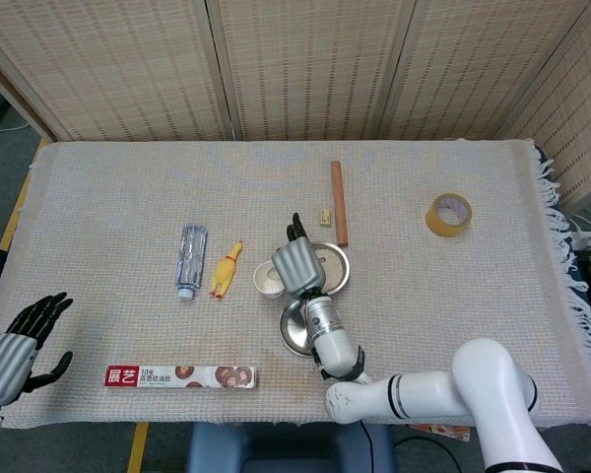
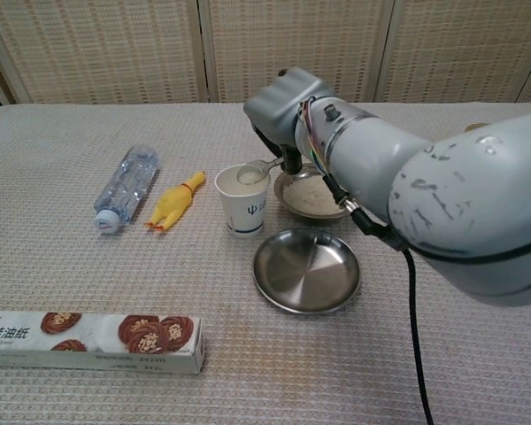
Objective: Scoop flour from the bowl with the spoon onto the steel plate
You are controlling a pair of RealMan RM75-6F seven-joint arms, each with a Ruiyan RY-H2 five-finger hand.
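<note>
My right hand (image 2: 283, 111) holds the metal spoon (image 2: 255, 172) by its handle. The spoon's bowl carries flour and hangs just over the mouth of the white paper cup (image 2: 242, 204). Right of the cup, the steel bowl of flour (image 2: 314, 198) is partly hidden behind my right arm. The empty steel plate (image 2: 306, 268) lies in front of the bowl. In the head view my right hand (image 1: 294, 266) covers the spoon, between the cup (image 1: 268, 281) and the bowl (image 1: 331, 264), with the plate (image 1: 297, 333) partly under the forearm. My left hand (image 1: 15, 350) holds nothing, fingers apart, at the front left corner.
A water bottle (image 2: 124, 188) and a yellow rubber chicken (image 2: 175, 200) lie left of the cup. A long baking-paper box (image 2: 93, 341) sits at the front left. Further back are a wooden stick (image 1: 340, 202), a small block (image 1: 324, 217) and a tape roll (image 1: 448, 214).
</note>
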